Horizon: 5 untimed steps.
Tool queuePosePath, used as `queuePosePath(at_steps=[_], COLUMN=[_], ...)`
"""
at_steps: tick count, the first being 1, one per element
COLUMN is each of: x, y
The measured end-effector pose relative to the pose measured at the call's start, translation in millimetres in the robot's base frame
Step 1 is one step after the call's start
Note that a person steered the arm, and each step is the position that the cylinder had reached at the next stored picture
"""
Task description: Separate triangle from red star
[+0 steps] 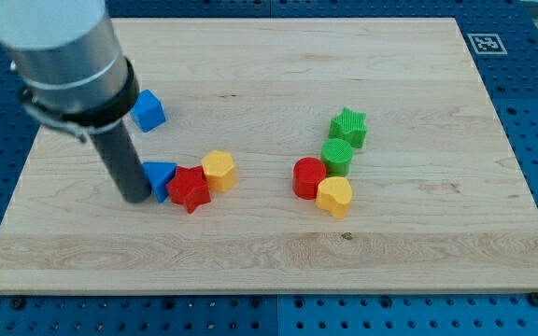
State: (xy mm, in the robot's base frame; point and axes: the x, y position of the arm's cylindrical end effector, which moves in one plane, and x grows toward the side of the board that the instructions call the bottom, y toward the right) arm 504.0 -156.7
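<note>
Blue triangle (161, 176) touching red star (190, 189), yellow block (219, 170) just right of star. My tip (134, 197) at triangle's left edge; no gripper, nothing held. Separation pending; probably needs repositioning to push triangle away from the star, across the tabletop (269, 252).

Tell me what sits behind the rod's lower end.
My tip covers the left edge of the blue triangle, which touches the red star. Whether tip and triangle actually touch is hidden by the rod.
</note>
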Motion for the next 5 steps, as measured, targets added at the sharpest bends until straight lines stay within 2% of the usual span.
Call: queuePosePath(at_steps=[1, 2, 3, 4, 5], x=[-3.4, 21.8, 19.9, -2.8, -21.7], y=[-6.5, 3.2, 35.6, 46.5, 31.2])
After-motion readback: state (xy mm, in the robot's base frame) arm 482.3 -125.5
